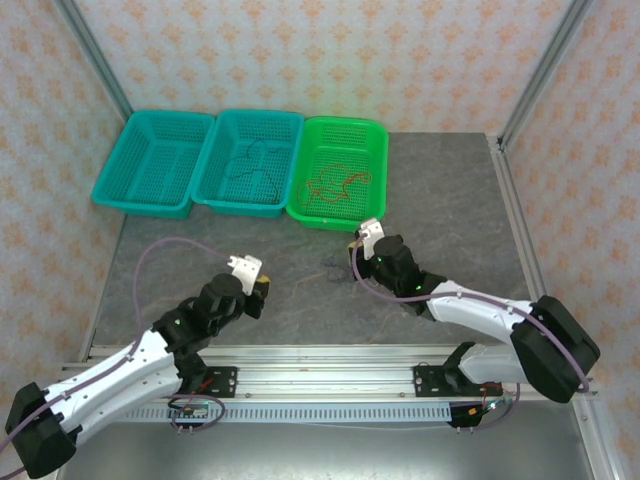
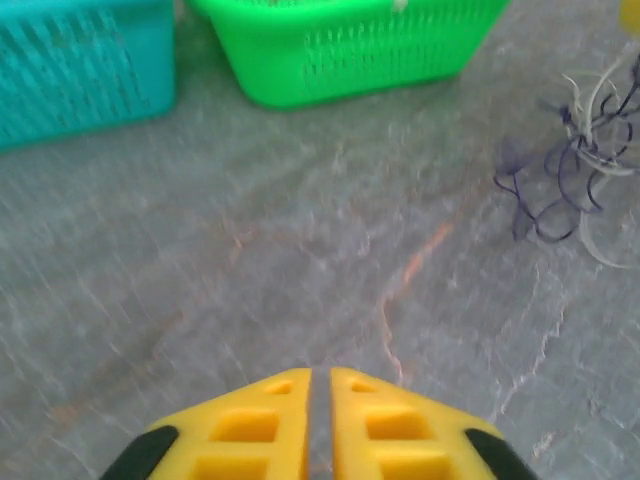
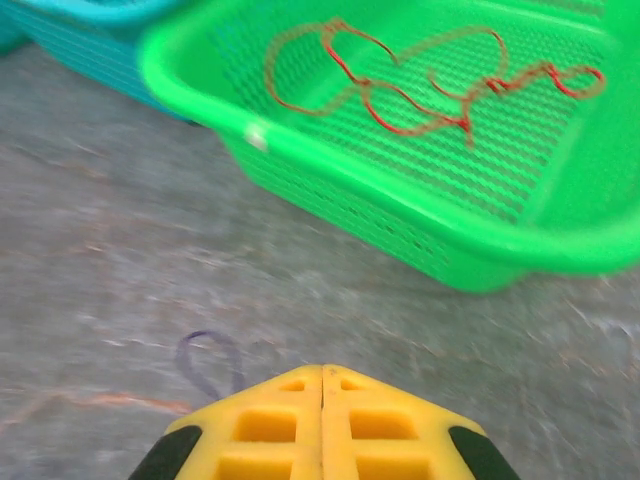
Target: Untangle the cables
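Left tool (image 1: 264, 285), seen from above, hovers low over the grey worktop (image 1: 450, 220), well left of a small loose tangle of cables (image 1: 330, 268) lying in the open between the two arms. Right tool (image 1: 354, 247) sits just right of that tangle, close to the front wall of the green basket (image 1: 337, 222). A red-orange cable (image 1: 335, 185) lies looped inside the green basket. A dark cable (image 1: 250, 170) lies in the middle teal basket (image 1: 248, 207). The left teal basket (image 1: 140, 205) stands beside it, and all three baskets are in a row at the far edge.

From the left wrist, the left tool (image 2: 320, 378) shows its yellow fingers a narrow slit apart, with bare worktop (image 2: 250, 250) visible through the gap. The tangle (image 2: 575, 170) is at the far right – dark purple strands mixed with pale whitish ones – apart from the fingers. The green basket (image 2: 350, 60) and a teal basket (image 2: 80, 80) stand beyond.

From the right wrist, the right tool (image 3: 322, 372) has its fingers pressed together with only a seam between them. A thin dark loop (image 3: 208, 360) lies on the worktop just left of the tips – whether a strand is nipped there I cannot tell. The red-orange cable (image 3: 400, 100) curls across the floor of the green basket (image 3: 350, 200). A small pale mark (image 3: 257, 133) on its rim is too blurred to read.
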Robot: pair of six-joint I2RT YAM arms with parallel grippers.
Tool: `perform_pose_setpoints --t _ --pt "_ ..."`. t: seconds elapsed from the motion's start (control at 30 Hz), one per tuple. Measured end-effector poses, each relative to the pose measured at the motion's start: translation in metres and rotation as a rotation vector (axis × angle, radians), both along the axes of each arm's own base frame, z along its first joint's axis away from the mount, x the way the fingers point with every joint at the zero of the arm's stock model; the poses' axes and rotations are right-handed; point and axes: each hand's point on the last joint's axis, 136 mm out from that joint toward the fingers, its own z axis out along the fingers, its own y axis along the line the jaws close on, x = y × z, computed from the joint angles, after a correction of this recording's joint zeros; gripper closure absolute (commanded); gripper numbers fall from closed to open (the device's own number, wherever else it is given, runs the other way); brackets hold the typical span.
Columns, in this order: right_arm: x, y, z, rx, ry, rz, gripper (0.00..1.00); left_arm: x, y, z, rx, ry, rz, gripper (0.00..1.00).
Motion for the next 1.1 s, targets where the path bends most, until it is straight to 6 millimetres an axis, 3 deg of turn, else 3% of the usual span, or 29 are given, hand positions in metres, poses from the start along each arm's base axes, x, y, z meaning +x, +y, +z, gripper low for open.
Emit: perform_pose_setpoints --t 0.17,0.33,0.5,0.6,0.7,0.87,0.97,1.1 --pt "-0.005 0.008 0.005 0.012 0.01 0.049 1.0 -0.003 -0.037 0.035 -0.139 -0.05 -0.161 0.54" --pt "-0.006 0.012 0.007 0.019 0.02 0.069 1.0 -0.003 -0.079 0.078 -0.233 -0.091 -0.325 0.48" --pt "-0.009 0.015 0.008 0.037 0.034 0.088 1.0 0.006 -0.115 0.087 -0.221 -0.089 -0.428 0.46" --pt "-0.011 0.017 0.007 0.043 0.048 0.1 1.0 0.021 -0.138 0.089 -0.219 -0.068 -0.458 0.45" --pt "-0.014 0.017 0.004 0.043 0.066 0.106 1.0 0.039 -0.161 0.084 -0.231 -0.049 -0.469 0.52" --pt "-0.018 0.016 0.007 0.054 0.079 0.105 1.0 0.054 -0.174 0.064 -0.228 -0.016 -0.45 0.82" --pt "-0.017 0.009 0.012 0.069 0.069 0.084 1.0 0.059 -0.177 0.063 -0.226 -0.023 -0.434 0.98" --pt "-0.019 0.006 0.017 0.085 0.058 0.075 0.96 0.062 -0.177 0.066 -0.237 -0.032 -0.421 1.0"
